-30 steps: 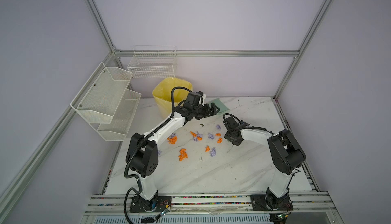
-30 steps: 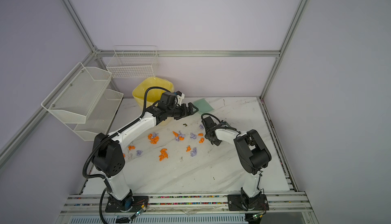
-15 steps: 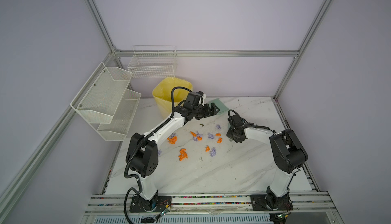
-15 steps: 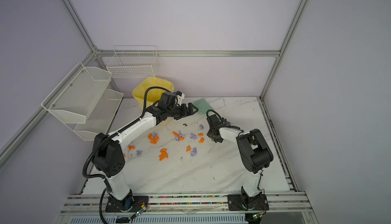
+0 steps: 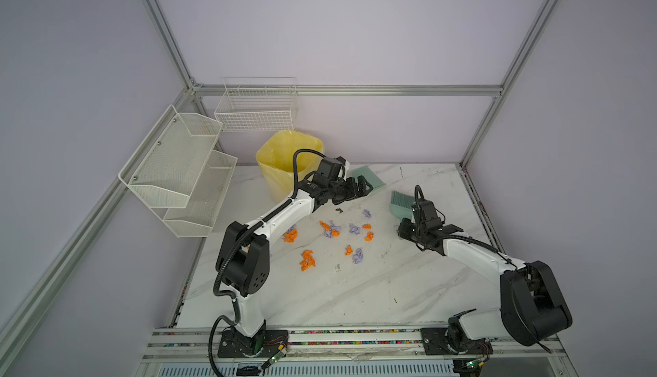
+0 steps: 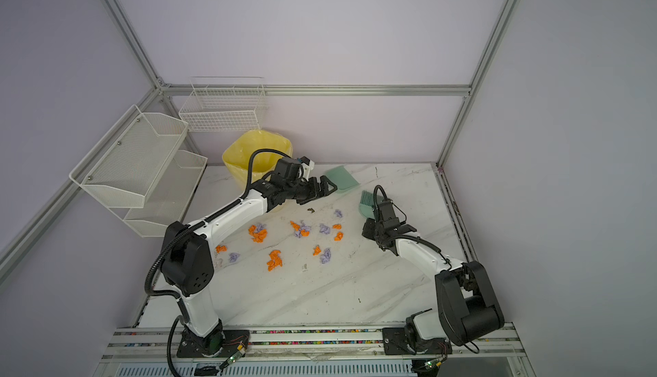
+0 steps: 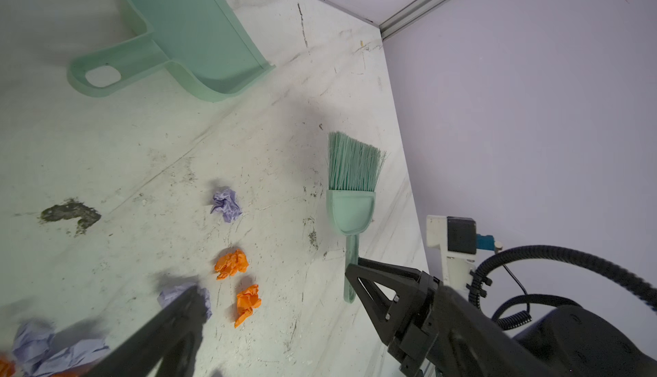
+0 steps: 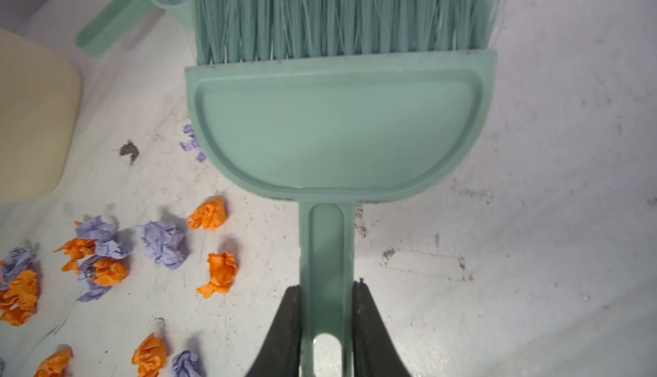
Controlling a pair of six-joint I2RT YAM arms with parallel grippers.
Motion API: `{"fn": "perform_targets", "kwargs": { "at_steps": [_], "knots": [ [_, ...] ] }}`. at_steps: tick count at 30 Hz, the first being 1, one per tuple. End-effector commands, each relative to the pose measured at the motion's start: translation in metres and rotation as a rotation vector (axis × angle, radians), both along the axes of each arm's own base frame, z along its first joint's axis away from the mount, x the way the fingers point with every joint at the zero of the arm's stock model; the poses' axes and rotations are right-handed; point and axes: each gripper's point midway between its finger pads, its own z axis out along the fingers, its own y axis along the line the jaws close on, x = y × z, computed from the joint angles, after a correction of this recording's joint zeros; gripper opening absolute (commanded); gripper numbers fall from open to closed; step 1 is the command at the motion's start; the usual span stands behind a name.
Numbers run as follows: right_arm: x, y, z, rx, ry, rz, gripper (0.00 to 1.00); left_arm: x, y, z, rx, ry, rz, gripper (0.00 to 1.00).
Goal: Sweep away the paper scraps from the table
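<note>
Under left arm (image 5: 277,217), half-hidden paper scraps (image 5: 289,237)

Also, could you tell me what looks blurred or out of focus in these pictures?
Left wrist view: both near fingers are blurred, the brush sharp. Both top views: even light, soft shadows.

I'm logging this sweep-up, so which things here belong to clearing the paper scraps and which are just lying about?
For the job: paper scraps, brush, dustpan, yellow bin, table.
Lying about: wire basket, mesh shelves, dark debris speck.
</note>
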Motion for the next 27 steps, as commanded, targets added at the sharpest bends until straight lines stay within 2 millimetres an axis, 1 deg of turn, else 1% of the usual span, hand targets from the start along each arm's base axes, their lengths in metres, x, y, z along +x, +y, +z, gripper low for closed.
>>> {"fn": "perform_targets", "kwargs": {
  "at_steps": [1,6,9,13,18,19,21,24,27],
  "knots": [
    [0.009,0.005,0.03,0.016,-0.121,0.049,0.08,-0.004,-0.024,0.014,-0.09,-0.01,-0.055,1.0],
    [0.005,0.014,0.055,0.084,-0.222,0.097,0.07,-0.012,-0.056,0.019,-0.177,0.007,-0.123,1.0],
    [0.001,0.017,0.066,0.111,-0.268,0.117,0.06,-0.013,-0.071,0.018,-0.203,0.014,-0.148,1.0],
    [-0.002,0.016,0.065,0.101,-0.265,0.124,0.06,-0.015,-0.089,0.018,-0.225,0.015,-0.175,0.96],
    [-0.008,0.02,0.068,0.127,-0.286,0.151,0.03,-0.014,-0.11,0.016,-0.249,0.003,-0.205,0.86],
    [-0.009,0.019,0.068,0.127,-0.29,0.15,0.03,-0.013,-0.112,0.015,-0.25,0.001,-0.206,0.85],
    [-0.01,0.018,0.069,0.115,-0.295,0.153,0.03,-0.011,-0.118,0.015,-0.253,-0.008,-0.206,0.78],
    [-0.012,0.018,0.069,0.113,-0.293,0.161,0.03,-0.009,-0.122,0.013,-0.249,-0.023,-0.194,0.73],
    [-0.012,0.02,0.068,0.115,-0.287,0.172,0.03,-0.006,-0.127,0.014,-0.262,-0.037,-0.189,0.65]
  ]
}}
